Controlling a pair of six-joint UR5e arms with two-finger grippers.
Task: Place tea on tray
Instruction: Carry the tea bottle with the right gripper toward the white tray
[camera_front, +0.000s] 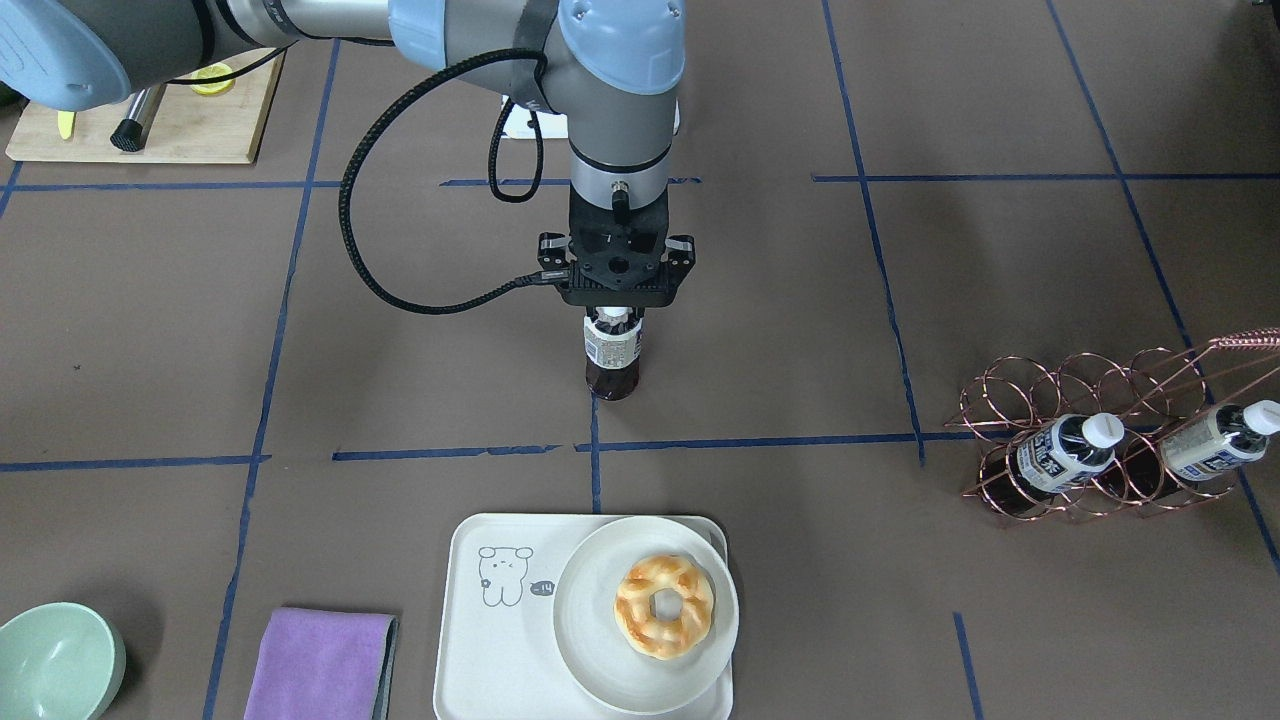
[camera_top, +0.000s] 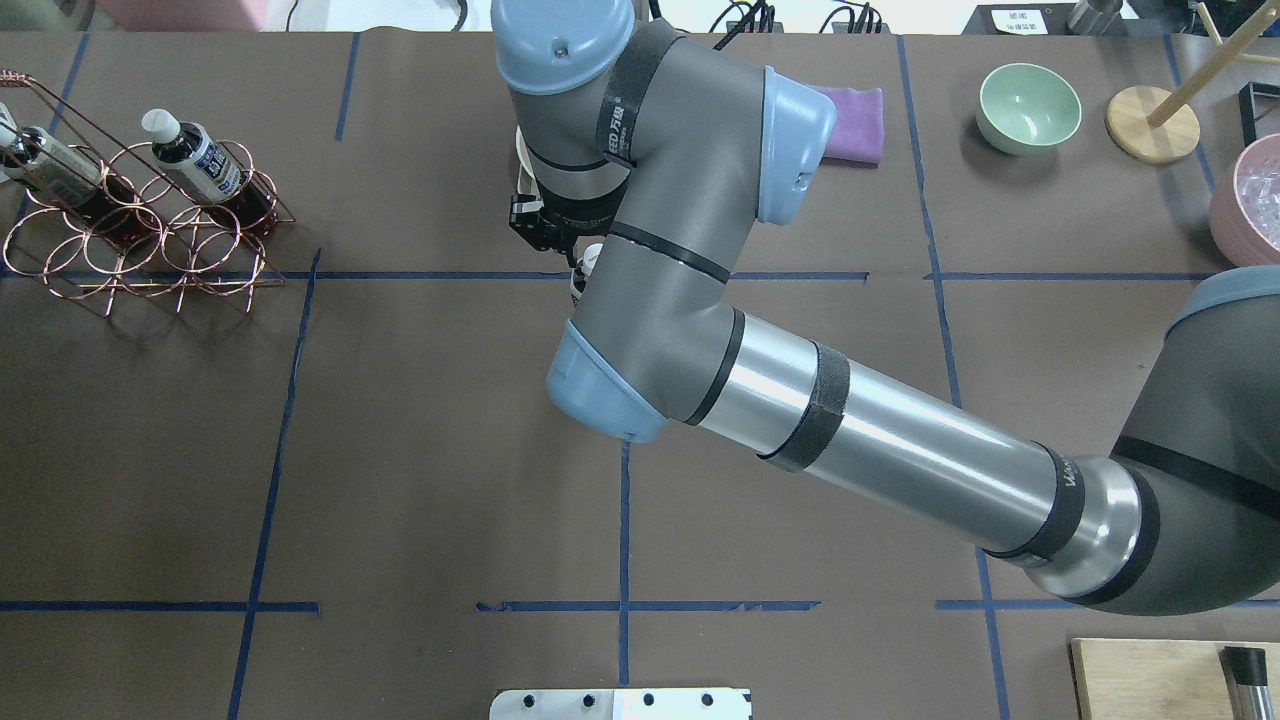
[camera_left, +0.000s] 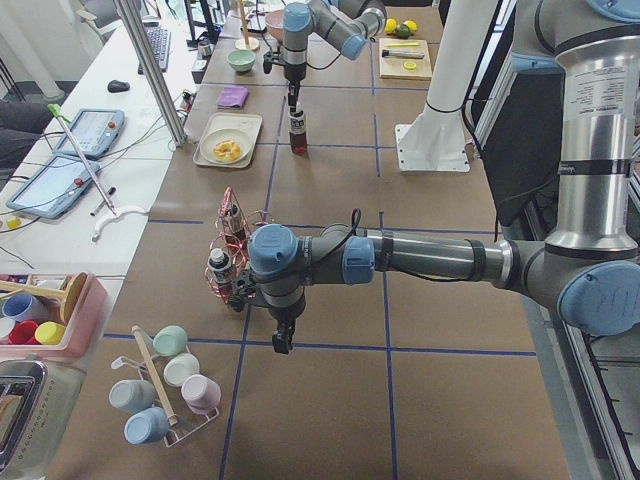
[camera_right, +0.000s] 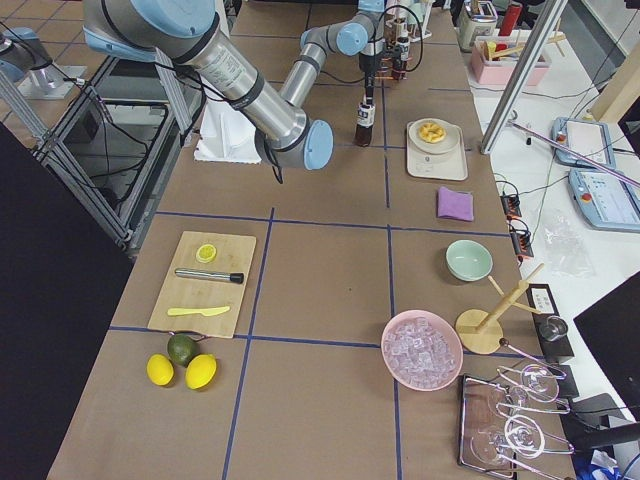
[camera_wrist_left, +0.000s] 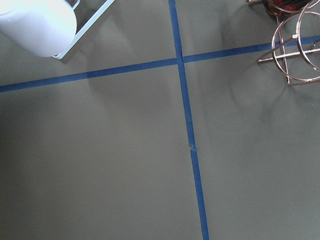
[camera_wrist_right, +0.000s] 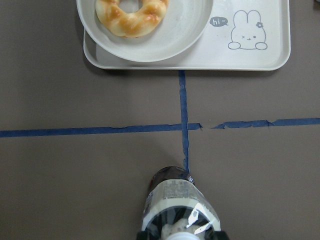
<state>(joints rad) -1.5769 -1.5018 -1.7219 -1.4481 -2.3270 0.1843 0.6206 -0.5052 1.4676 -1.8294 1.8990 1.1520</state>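
Observation:
The tea, a small upright bottle of dark liquid with a white-grey label, is at the table's middle. My right gripper points straight down and is closing on its neck. I cannot tell whether its base touches the table. It also shows in the right wrist view. The cream tray with the cartoon drawing lies beyond a blue tape line from the bottle, apart from it. My left gripper hangs above the table near the wire rack; I cannot tell if it is open or shut.
A round white plate with a doughnut fills the tray's right half. A copper wire rack holds two more bottles. A purple cloth, a green bowl and a wooden cutting board lie further off.

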